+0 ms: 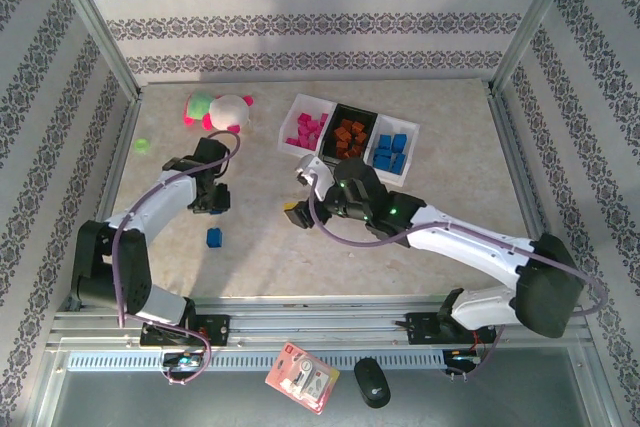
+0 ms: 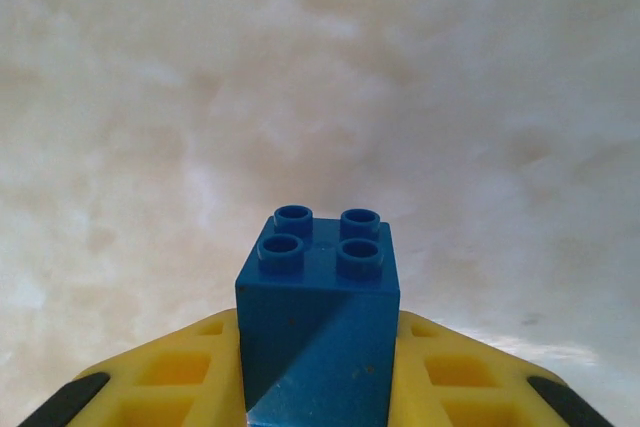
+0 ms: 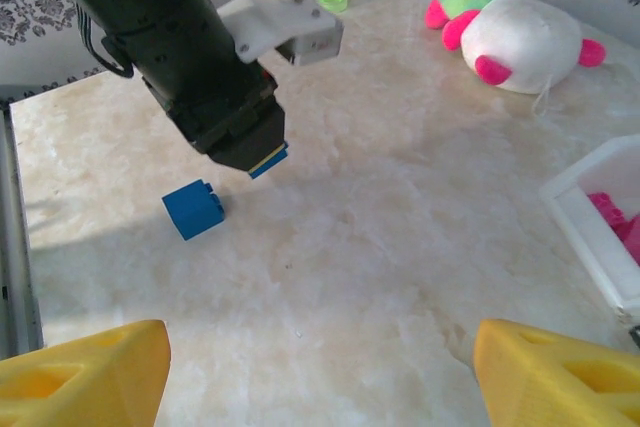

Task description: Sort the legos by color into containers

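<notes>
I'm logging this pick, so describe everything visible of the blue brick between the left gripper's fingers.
The held blue brick is a glossy plastic block, deep blue, square-topped with four round studs in a two-by-two grid. Its studded face is turned toward the wrist camera, with the pale marbled table behind it. The yellow fingers of the left gripper flank it on both sides, touching it. A shadow cuts diagonally across its near face. It lies apart from the loose blue brick on the table.

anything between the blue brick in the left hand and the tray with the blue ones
Yes: the right arm's wrist hangs roughly on the straight line between the blue brick and the tray of blue bricks.
</notes>
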{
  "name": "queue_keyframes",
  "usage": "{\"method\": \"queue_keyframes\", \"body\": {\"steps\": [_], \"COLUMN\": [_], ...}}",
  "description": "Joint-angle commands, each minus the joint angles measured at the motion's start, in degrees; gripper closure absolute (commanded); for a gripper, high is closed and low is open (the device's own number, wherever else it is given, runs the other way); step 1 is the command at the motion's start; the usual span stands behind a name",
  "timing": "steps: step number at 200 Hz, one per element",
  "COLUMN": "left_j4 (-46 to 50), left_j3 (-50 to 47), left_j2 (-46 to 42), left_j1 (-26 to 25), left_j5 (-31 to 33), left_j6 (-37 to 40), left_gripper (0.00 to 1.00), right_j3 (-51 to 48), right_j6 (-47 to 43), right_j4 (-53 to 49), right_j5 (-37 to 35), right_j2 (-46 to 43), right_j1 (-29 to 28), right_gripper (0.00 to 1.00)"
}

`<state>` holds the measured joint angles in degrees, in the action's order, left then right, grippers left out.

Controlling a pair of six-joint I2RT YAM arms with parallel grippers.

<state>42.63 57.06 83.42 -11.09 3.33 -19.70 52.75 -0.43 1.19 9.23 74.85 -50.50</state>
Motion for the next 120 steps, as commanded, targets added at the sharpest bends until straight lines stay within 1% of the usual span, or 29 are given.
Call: {"method": "queue_keyframes", "body": {"steps": [1, 12, 26, 47, 67, 97, 120], "left_j4": [-3.67, -5.38, -8.04, -14.26, -17.16, -22.37, -24.08], "left_j3": [3.99, 6.43, 9.36, 12.65, 17.55, 24.83, 32.15], "left_j2": [-1.18, -0.36, 1.14, 4.22, 8.85, 16.25, 23.37], "left_j1": [-4.13, -6.95, -10.91, -15.63, -19.50, -24.67, -28.26], "left_j5": [-2.00, -0.78, 2.74, 3.85, 3.92, 1.46, 0.66], "left_j6": [-3.70, -4.42, -5.67, -6.88, -7.23, -7.98, -6.33], "left_gripper": [0.72, 0.72, 0.72, 0.72, 0.72, 0.72, 0.72], "right_j3": [-1.91, -2.89, -4.15, -6.34, -8.28, -10.66, -12.01], "right_j6": [-1.02, -1.15, -0.92, -0.51, 0.03, 0.93, 1.83], "right_j4": [-1.78, -2.64, -3.72, -5.31, -7.24, -10.21, -11.64], "right_j5": [-4.17, -5.70, -7.45, -9.28, -11.26, -14.03, -14.88], "right_j2": [-4.36, -6.61, -9.51, -14.08, -18.84, -25.71, -29.44], "right_j1": [0.03, 0.30, 0.98, 2.14, 3.46, 5.70, 7.65], "right_gripper": [0.21, 0.21, 0.21, 0.21, 0.21, 0.21, 0.21]}}
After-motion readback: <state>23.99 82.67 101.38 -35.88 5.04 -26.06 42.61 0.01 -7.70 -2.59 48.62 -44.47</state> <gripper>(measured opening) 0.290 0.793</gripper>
